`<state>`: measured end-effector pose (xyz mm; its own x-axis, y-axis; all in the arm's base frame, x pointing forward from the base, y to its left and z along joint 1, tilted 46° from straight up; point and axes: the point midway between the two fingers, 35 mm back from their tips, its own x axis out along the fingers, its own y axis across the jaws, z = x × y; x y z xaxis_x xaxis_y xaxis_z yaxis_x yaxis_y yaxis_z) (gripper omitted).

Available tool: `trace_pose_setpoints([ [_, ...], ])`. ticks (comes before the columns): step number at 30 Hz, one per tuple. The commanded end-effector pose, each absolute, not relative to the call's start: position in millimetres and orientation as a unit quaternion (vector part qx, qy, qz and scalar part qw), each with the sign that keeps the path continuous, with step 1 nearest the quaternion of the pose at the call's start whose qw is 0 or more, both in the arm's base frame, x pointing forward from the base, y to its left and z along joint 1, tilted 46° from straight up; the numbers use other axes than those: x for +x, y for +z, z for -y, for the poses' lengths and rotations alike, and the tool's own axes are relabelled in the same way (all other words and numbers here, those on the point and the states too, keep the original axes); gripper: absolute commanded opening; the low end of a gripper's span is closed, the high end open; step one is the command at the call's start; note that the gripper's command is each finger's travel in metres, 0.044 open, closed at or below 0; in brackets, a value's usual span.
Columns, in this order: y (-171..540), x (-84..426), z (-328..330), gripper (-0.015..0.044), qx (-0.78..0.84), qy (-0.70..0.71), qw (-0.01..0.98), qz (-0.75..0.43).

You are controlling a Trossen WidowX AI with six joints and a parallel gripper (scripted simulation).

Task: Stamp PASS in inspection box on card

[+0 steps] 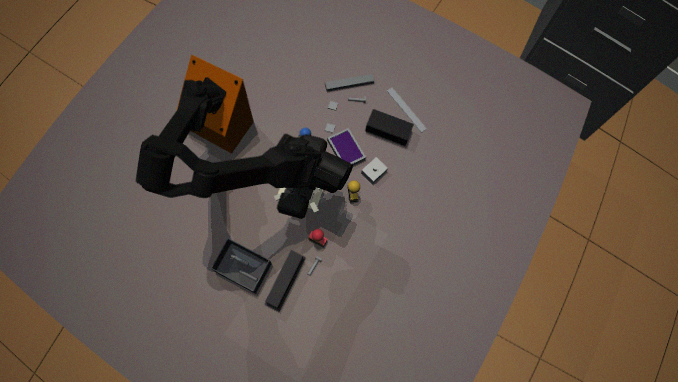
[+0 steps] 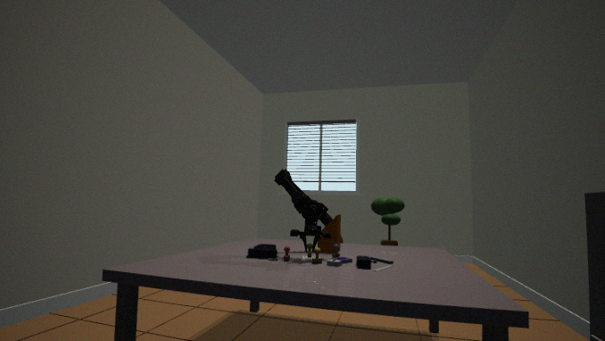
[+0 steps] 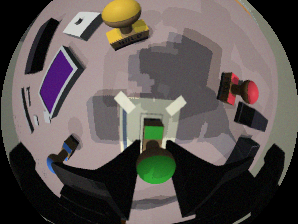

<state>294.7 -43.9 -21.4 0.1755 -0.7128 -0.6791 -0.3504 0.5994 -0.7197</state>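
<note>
My gripper [image 2: 310, 251] [image 3: 153, 144] is shut on the green-knobbed stamp [image 2: 310, 246] [image 3: 156, 167], held upright. The stamp's foot is over the outlined box on the pale card [image 3: 132, 115]; I cannot tell whether it touches. Its lettering and underside are hidden. Two cream corner tabs [image 3: 125, 102] [image 3: 176, 105] sit at the card's corners. The purple ink pad [image 1: 347, 146] [image 3: 60, 82] lies off to the side. A yellow stamp [image 1: 354, 186] [image 3: 121, 13], a red stamp [image 1: 317, 234] [image 3: 248, 92] and a blue stamp [image 1: 305, 132] [image 3: 65, 152] stand around the card.
A white block [image 1: 374, 170] [image 3: 82, 25] lies between the pad and the yellow stamp. A black block [image 1: 389, 127] and grey strips lie beyond the pad. A dark tray [image 1: 262, 278] and a dark bar [image 1: 285, 280] lie past the red stamp. An orange wedge [image 1: 240, 117] stands by the arm.
</note>
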Motion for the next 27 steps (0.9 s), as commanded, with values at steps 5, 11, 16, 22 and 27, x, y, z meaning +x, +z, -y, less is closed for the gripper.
trace_pose_setpoints([
  [5, -24.5, 294.1, 47.5, 0.0, -0.428, -0.142, 0.636, -0.627],
  [11, -24.8, 294.2, 47.8, 0.0, -0.428, -0.142, 0.636, -0.627],
  [16, -25.5, 294.3, 48.5, 0.0, -0.428, -0.142, 0.636, -0.627],
  [22, -26.4, 294.5, 49.5, 0.0, -0.428, -0.142, 0.636, -0.627],
  [27, -27.1, 294.7, 50.2, 0.0, -0.428, -0.142, 0.636, -0.627],
])
